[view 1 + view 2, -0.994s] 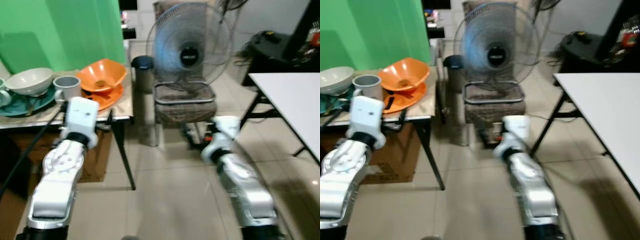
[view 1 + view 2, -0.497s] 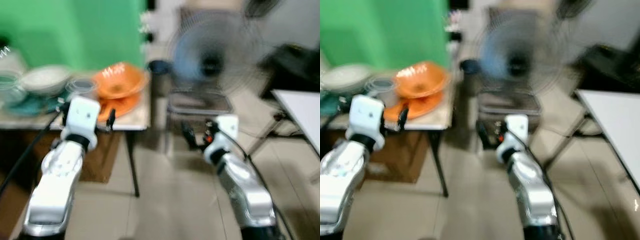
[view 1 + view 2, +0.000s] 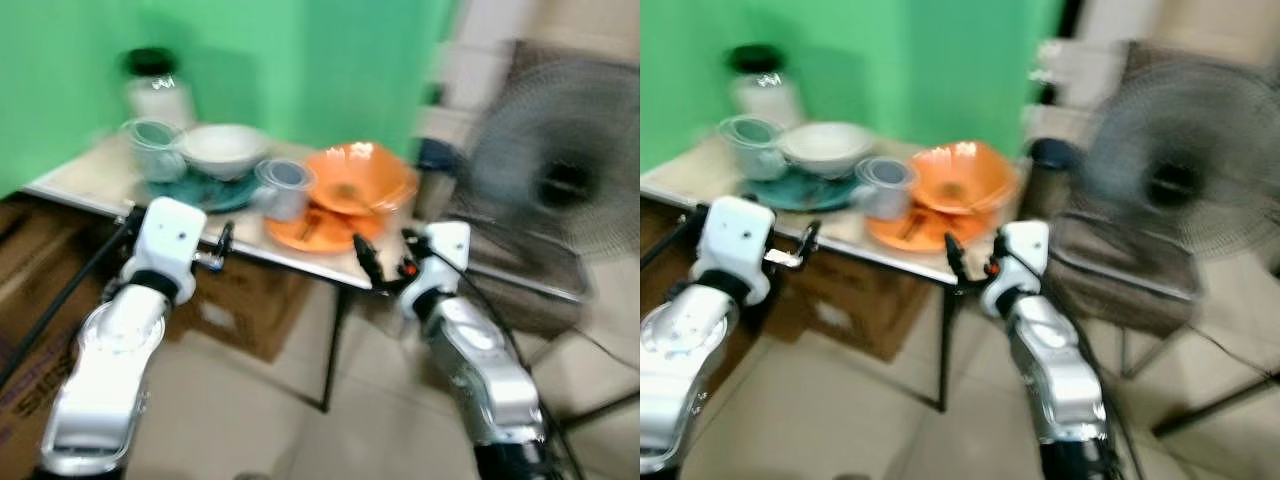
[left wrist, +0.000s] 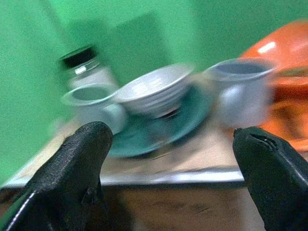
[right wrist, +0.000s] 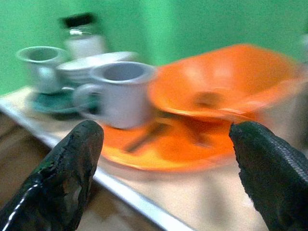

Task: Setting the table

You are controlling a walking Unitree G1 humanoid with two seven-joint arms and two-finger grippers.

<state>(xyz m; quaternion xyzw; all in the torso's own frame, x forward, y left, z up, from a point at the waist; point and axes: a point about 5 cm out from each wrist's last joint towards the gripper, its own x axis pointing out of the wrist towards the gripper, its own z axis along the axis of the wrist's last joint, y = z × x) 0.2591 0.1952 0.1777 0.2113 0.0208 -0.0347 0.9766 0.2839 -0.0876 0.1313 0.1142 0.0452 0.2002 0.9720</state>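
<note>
A small table (image 3: 85, 175) against a green wall holds the dishes. On it stand a black-lidded jar (image 3: 155, 85), a pale green mug, a white bowl (image 3: 225, 150) on a teal plate (image 3: 205, 192), a grey mug (image 3: 283, 187), and an orange bowl (image 3: 360, 180) over an orange plate (image 3: 305, 232). My left gripper (image 4: 173, 139) is open just short of the table's front edge, facing the teal plate. My right gripper (image 5: 166, 139) is open and empty, pointing at the grey mug (image 5: 120, 91) and orange bowl (image 5: 226, 82). The picture is blurred.
A standing fan (image 3: 560, 190) sits on a chair (image 3: 540, 295) to the right of the table. A dark bin (image 3: 437, 155) stands behind the table corner. Cardboard boxes (image 3: 240, 310) lie under the table. Tiled floor stretches in front.
The camera has swung left, so the dish table now sits ahead and the white table has left the picture. Both arms stay raised forward with open fingers.
</note>
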